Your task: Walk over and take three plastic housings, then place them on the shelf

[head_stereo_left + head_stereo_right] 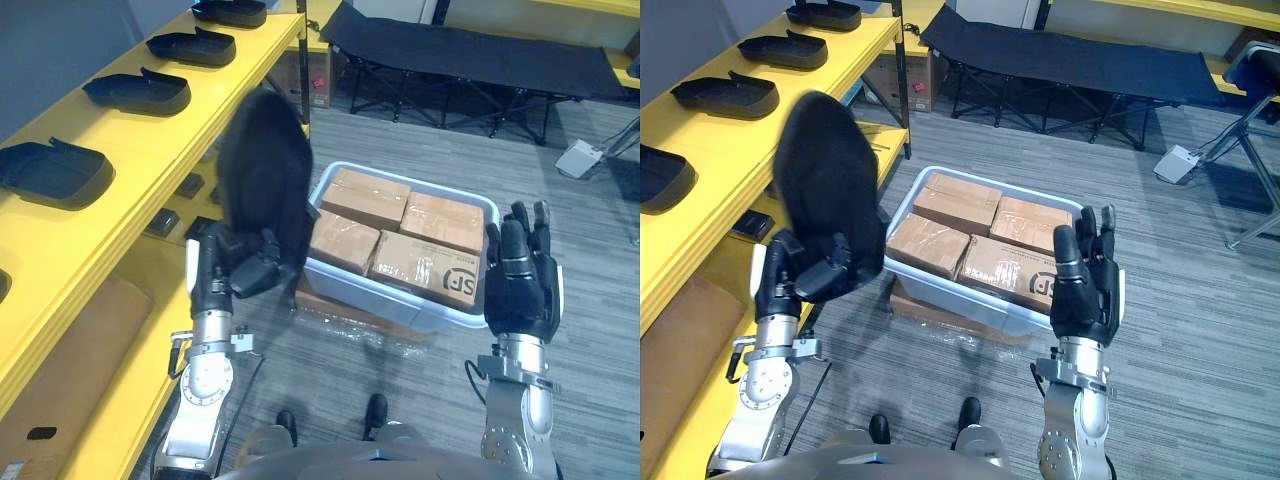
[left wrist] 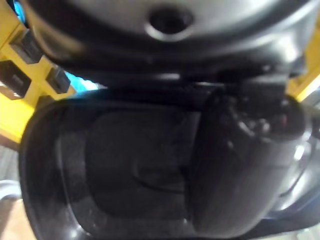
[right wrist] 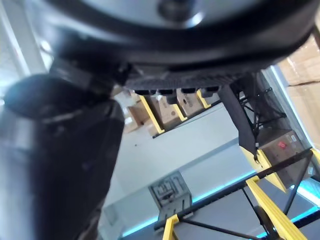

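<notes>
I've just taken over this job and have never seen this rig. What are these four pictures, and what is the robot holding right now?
This is a two-armed humanoid with dark fingered hands. The two wide pictures come from a stereo camera on its head, looking down; the two close-ups come from cameras on its wrists. The left hand grips a black plastic housing, raised beside the yellow shelf; the left wrist view shows its hollow inside from very close. The right hand is open and holds nothing. More housings lie in a row on the shelf. Before the robot stands a pale bin packed with cardboard boxes.
</notes>
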Motion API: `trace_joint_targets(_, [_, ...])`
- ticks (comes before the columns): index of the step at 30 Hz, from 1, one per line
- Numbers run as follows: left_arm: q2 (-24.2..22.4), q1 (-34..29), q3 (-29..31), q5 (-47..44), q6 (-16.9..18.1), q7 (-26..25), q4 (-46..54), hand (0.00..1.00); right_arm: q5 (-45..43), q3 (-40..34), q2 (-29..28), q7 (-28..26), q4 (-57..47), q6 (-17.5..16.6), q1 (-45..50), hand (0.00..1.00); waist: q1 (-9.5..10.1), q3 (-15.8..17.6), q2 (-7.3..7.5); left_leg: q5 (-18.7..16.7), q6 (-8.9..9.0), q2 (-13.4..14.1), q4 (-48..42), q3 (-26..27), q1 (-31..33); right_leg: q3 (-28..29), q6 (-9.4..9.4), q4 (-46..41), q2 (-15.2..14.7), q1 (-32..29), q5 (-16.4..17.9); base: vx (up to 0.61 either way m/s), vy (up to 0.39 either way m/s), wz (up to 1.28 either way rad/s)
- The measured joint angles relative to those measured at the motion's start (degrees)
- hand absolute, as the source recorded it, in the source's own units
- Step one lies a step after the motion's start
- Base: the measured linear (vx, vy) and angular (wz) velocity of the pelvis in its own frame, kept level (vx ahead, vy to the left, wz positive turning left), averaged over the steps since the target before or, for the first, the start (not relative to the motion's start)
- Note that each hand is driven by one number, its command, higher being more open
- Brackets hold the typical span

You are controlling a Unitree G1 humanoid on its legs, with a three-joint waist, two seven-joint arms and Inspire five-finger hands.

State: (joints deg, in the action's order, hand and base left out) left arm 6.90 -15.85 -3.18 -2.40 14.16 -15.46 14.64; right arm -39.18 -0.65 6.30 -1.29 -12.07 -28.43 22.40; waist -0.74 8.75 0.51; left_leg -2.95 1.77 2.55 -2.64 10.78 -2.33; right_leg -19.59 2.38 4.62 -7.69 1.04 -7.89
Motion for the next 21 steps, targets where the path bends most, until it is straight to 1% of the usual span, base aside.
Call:
trace_joint_targets(1, [-0.5,-0.4,0.7,-3.6,1.3,-0.1,1.8,0.0,0.0,-0.6,-0.5,0.0,0.1,0.1,0.3,1.0,-0.17,-0.1,-0.21,0.0,0.0,0.0,0.0,0.0,0.0,0.0,-0.03,0.2,0.0,0.0,0.1,0.0,0.0,0.0])
trace_joint_targets(4, [-1.6,-0.3,3.1,-8.4,5.2,-1.8,4.2,0.0,0.0,-1.3,-0.6,-0.2,0.3,0.7,0.3,1.0,-0.29,-0.6,-0.98,0.0,0.0,0.0,0.0,-0.4,0.2,-0.5,-0.18,0.2,0.0,0.0,0.3,0.0,0.005,0.04])
trace_joint_targets(5, [-1.9,-0.4,3.8,-9.0,5.8,-2.2,4.5,0.0,0.1,-1.5,-0.6,-0.6,0.6,0.8,0.1,1.0,-0.28,-0.7,-1.16,0.0,0.0,0.0,0.0,-0.5,0.3,-0.6,-0.17,0.2,0.0,0.0,0.2,0.01,0.003,0.13])
trace_joint_targets(7, [-2.9,-0.4,6.8,-9.4,6.8,-4.9,5.6,0.0,0.1,-2.0,-0.6,-1.7,2.3,1.9,-1.1,1.0,-0.18,-1.1,-1.81,0.1,0.0,0.0,-0.2,-2.0,1.0,-1.9,-0.25,0.2,-0.1,0.1,0.3,0.01,-0.001,0.3])
trace_joint_targets(9, [-4.0,-0.7,10.5,-10.6,6.9,-7.8,6.4,0.0,2.6,-2.0,-0.6,-1.7,5.1,4.6,-2.3,1.0,0.86,-1.4,-2.31,0.7,0.16,-0.2,-0.2,-5.2,1.8,-5.4,-0.23,0.2,-0.1,1.2,0.7,0.02,-0.012,0.65])
trace_joint_targets(10, [-4.2,-1.0,11.0,-10.7,6.9,-8.1,6.5,0.0,3.0,-1.8,-0.6,-1.6,5.5,4.9,-2.6,1.0,0.96,-1.4,-2.31,0.8,0.19,-0.2,-0.2,-5.7,1.9,-5.8,-0.24,0.2,-0.1,1.3,0.8,0.02,-0.02,0.72])
trace_joint_targets(11, [-5.1,-2.5,13.1,-11.0,6.9,-9.1,6.8,0.0,4.8,-1.0,-0.6,-1.4,6.9,6.1,-3.6,1.0,1.71,-1.4,-2.34,1.1,0.37,-0.2,-0.2,-7.5,2.0,-7.5,-0.31,0.2,-0.1,2.1,1.1,0.03,-0.03,0.78])
trace_joint_targets(12, [-6.2,-4.5,15.5,-11.1,6.9,-10.1,7.1,0.0,7.6,0.9,-0.4,-0.3,8.1,7.1,-4.6,1.0,2.98,-1.5,-2.38,1.6,0.58,-0.2,-0.2,-9.7,2.4,-10.1,-0.2,0.2,0.0,3.2,1.7,0.02,-0.038,0.9])
trace_joint_targets(13, [-6.6,-5.4,16.3,-11.1,6.9,-10.2,7.2,0.0,8.5,1.7,-0.4,0.2,8.6,7.3,-5.0,1.0,3.45,-1.5,-2.43,1.8,0.68,-0.3,-0.2,-10.8,2.9,-11.4,-0.18,0.2,0.0,3.6,1.9,0.03,-0.048,0.95])
trace_joint_targets(15, [-7.8,-7.8,18.3,-11.6,6.9,-10.3,7.3,0.0,9.7,2.9,-0.2,0.9,9.7,8.2,-6.2,1.0,5.06,-1.5,-2.49,2.5,0.85,-0.6,-0.1,-13.7,3.4,-14.6,-0.12,-0.1,0.0,4.8,2.6,0.01,-0.042,0.93])
trace_joint_targets(16, [-8.7,-9.8,19.6,-13.4,6.9,-9.6,7.3,0.0,9.7,3.8,0.0,1.5,10.1,8.8,-6.9,1.0,6.02,-1.6,-2.71,3.2,1.02,-0.9,0.0,-16.0,4.1,-17.7,0.14,-0.1,-0.1,5.9,3.1,-0.01,-0.033,1.41])
trace_joint_targets(17, [-9.7,-11.8,20.8,-14.9,6.9,-8.6,7.3,0.0,10.9,4.0,-0.1,2.3,10.7,9.1,-7.5,1.0,6.67,-1.7,-3.0,2.5,0.08,-0.2,-0.1,-13.8,5.1,-21.6,0.45,-0.1,-0.3,7.4,3.5,-0.01,-0.033,1.6])
trace_joint_targets(18, [-10.0,-12.6,21.3,-15.8,6.9,-7.5,7.3,0.0,11.9,3.9,-0.2,2.9,10.9,9.1,-7.6,1.0,6.71,-1.7,-3.12,2.5,0.0,0.8,-0.4,-10.4,5.5,-24.2,0.61,-0.1,-0.4,8.4,3.7,0.0,0.002,2.11])
trace_joint_targets(19, [-10.3,-14.0,22.0,-17.7,7.1,-4.3,7.3,0.0,13.1,3.7,-0.2,4.3,11.1,9.1,-7.2,1.0,5.95,-1.6,-3.13,3.0,-0.73,3.2,-1.8,-2.7,6.5,-29.5,1.36,-0.2,-0.8,10.8,4.3,0.01,0.033,2.35])
trace_joint_targets(20, [-10.9,-15.4,22.3,-19.4,7.8,-1.5,7.3,0.0,14.2,3.2,0.0,5.6,11.5,9.2,-7.1,1.0,5.94,-1.5,-3.43,3.5,-0.88,5.2,-3.6,3.7,7.1,-33.9,2.44,-1.4,-1.4,12.5,5.3,0.01,0.061,2.29])
trace_joint_targets(21, [-11.1,-16.2,22.3,-20.7,8.6,-0.1,7.3,0.0,14.2,3.3,0.4,6.0,11.6,9.3,-7.1,1.0,6.04,-1.5,-3.64,3.9,-0.26,6.0,-4.1,6.1,7.2,-35.5,3.12,-2.3,-1.9,12.8,6.0,-0.02,0.137,1.73])
